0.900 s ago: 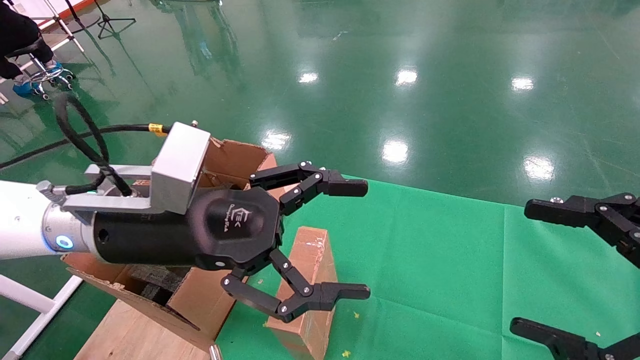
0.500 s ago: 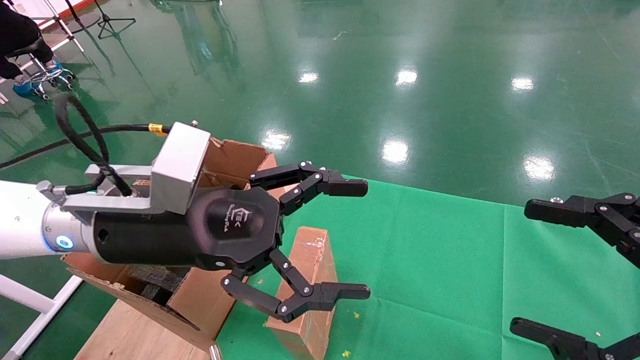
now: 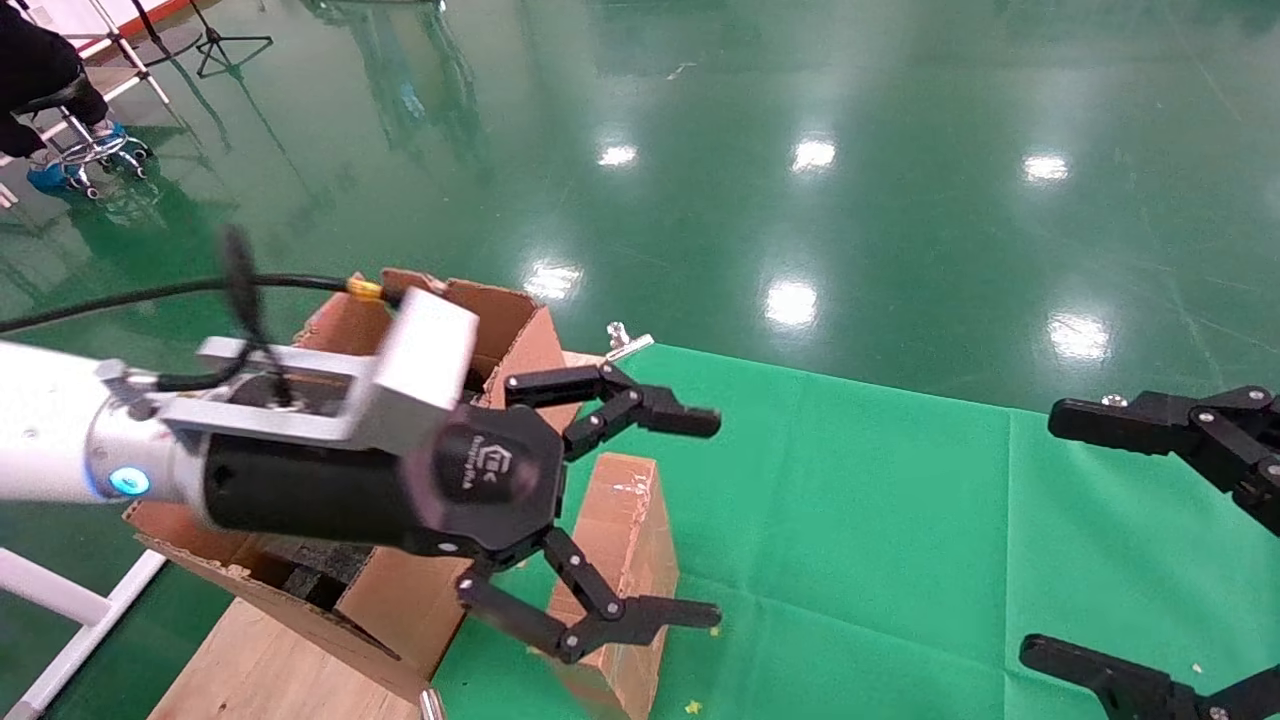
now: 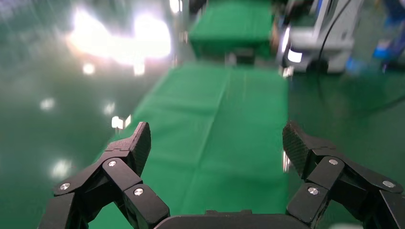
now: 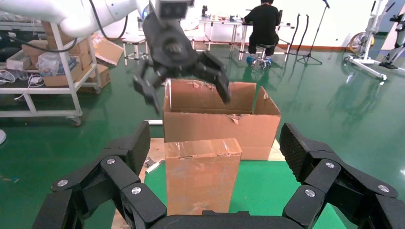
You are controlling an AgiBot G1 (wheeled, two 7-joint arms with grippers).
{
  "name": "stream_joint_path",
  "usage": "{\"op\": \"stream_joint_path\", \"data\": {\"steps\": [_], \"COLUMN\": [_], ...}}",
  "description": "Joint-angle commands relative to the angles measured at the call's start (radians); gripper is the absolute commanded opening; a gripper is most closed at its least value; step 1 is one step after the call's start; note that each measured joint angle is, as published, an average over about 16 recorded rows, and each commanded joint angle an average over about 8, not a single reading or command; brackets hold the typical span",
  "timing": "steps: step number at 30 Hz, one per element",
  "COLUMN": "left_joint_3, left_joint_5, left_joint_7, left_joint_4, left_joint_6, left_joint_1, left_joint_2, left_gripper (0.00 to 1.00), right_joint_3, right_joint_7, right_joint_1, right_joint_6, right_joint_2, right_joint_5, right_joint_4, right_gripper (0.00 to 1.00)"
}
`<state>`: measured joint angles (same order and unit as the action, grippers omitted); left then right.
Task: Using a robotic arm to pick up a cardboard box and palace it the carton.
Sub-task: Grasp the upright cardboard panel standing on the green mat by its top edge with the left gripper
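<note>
Now that our left gripper (image 3: 705,520) has dipped lower and turned a bit, its fingers wide apart and empty, we are closing in on the cardboard box (image 3: 620,560), standing just right of the carton (image 3: 500,320). Our right gripper (image 3: 1040,530) waits, spread wide.

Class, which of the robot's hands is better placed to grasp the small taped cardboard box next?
The left hand. It hangs open right over the cardboard box, beside the carton. The right hand, also open, sits far off at the mat's edge.
</note>
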<state>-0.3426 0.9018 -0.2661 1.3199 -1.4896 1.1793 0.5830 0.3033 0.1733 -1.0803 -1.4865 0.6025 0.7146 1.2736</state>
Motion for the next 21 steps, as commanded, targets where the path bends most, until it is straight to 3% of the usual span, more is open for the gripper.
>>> {"op": "stream_joint_path", "data": {"steps": [1, 14, 17, 21], "left_joint_3": [-0.024, -0.062, -0.087, -0.133], "left_joint_5": [0.060, 0.150, 0.213, 0.320], "left_joint_7": [-0.034, -0.090, -0.165, -0.348], "left_joint_4": [0.013, 0.000, -0.002, 0.004], "left_joint_6": [0.000, -0.009, 0.001, 0.035], "left_joint_1": [0.039, 0.119, 0.151, 0.208], "left_joint_2": [-0.007, -0.011, -0.020, -0.007], "left_gripper": [1.00, 1.00, 1.00, 1.00], "right_joint_3": [0.000, 0.000, 0.000, 0.000], "right_joint_7": [0.000, 0.000, 0.000, -0.001], "right_joint_1": [0.000, 0.000, 0.000, 0.000], "right_joint_6": [0.000, 0.000, 0.000, 0.000], "right_joint_2": [0.000, 0.000, 0.000, 0.000], "right_joint_5": [0.000, 0.000, 0.000, 0.000], "right_joint_4": [0.000, -0.001, -0.001, -0.001], "right_gripper": [0.00, 0.00, 0.00, 0.00]}}
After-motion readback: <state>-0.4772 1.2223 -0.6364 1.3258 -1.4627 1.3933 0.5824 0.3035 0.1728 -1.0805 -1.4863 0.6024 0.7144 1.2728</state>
